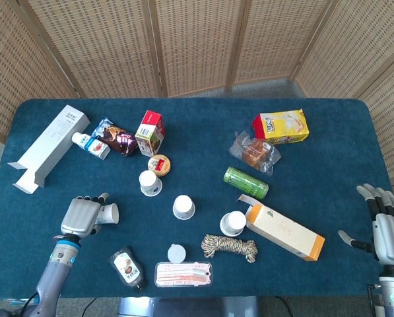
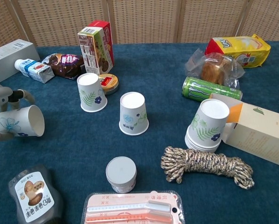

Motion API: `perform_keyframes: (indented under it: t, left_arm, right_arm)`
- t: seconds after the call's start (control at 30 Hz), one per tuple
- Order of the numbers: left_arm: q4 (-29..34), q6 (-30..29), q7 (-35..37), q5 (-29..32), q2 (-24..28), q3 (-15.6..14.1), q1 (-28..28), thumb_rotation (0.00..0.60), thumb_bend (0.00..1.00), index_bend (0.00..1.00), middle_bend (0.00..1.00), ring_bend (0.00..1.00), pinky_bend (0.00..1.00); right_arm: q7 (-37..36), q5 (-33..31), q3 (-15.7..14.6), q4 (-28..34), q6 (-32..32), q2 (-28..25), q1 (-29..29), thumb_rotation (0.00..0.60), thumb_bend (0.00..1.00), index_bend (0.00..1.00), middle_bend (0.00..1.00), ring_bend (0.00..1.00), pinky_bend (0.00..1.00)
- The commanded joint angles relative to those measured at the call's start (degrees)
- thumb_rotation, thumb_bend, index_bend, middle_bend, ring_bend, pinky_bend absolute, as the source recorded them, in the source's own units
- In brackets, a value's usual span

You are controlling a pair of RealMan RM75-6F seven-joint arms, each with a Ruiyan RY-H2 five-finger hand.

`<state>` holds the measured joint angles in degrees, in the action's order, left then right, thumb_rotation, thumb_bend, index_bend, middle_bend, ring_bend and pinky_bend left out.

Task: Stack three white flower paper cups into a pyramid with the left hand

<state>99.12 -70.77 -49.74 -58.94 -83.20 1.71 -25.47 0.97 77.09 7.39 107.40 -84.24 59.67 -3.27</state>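
Note:
My left hand point(image 1: 80, 216) is at the table's front left, its fingers curled over a white flower paper cup point(image 1: 109, 212) that lies on its side, mouth to the right. The chest view has this held cup point(image 2: 17, 122) at the left edge, with fingers point(image 2: 18, 94) over its top. Two more flower cups stand upside down: one point(image 1: 150, 183) point(image 2: 91, 92) near a round tin, the other point(image 1: 183, 207) point(image 2: 133, 113) mid-table. A nested cup stack point(image 1: 233, 223) point(image 2: 208, 125) stands to the right. My right hand point(image 1: 384, 228) hangs open off the right edge.
A sauce bottle point(image 2: 34, 195), a small lidded jar and a razor pack point(image 2: 132, 209) lie along the front. A rope coil point(image 2: 203, 165) and a long carton point(image 2: 261, 134) sit on the right. Snack boxes point(image 2: 96, 40), a milk carton point(image 2: 34, 70) and a green can point(image 2: 211, 88) are further back.

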Motion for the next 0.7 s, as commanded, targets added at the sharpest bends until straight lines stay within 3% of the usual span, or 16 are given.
perform_keyframes:
  t: [0.03,0.2,0.33,0.5,0.7]
  left_arm:
    - [6.25,-1.91,-13.14,5.63,4.42,-0.12,-2.89,0.6,0.32,0.2,0.47,0.43,0.49]
    - [13.89,-6.74,-29.52,13.9,6.72,0.24,-6.92,0.6,0.32,0.22,0.46,0.41,0.45]
    - [17.37,-12.62,-41.1,20.25,5.65,0.84,-10.59,0.6,0.33,0.23,0.46,0.4,0.44]
    - [18.14,-18.88,-49.27,28.26,2.53,2.44,-14.09,0.6,0.33,0.24,0.47,0.4,0.43]
    - [14.51,-24.44,-55.73,35.83,-1.58,3.39,-17.5,0.6,0.33,0.25,0.48,0.4,0.42]
  right_arm:
    - [0.14,-0.01,-0.01,0.05,0.0,0.04,-0.02,0.6,0.11,0.13,0.0,0.0,0.0]
    - [0.34,0.03,-0.09,0.1,0.07,0.14,-0.06,0.6,0.11,0.13,0.0,0.0,0.0]
    - [0.31,0.15,-0.15,0.16,-0.01,0.12,-0.02,0.6,0.12,0.13,0.0,0.0,0.0]
    - [0.1,-0.04,-0.09,0.03,0.14,0.07,-0.06,0.6,0.12,0.13,0.0,0.0,0.0]
    - [0.06,-0.1,-0.08,0.0,0.21,0.07,-0.09,0.6,0.12,0.12,0.0,0.0,0.0]
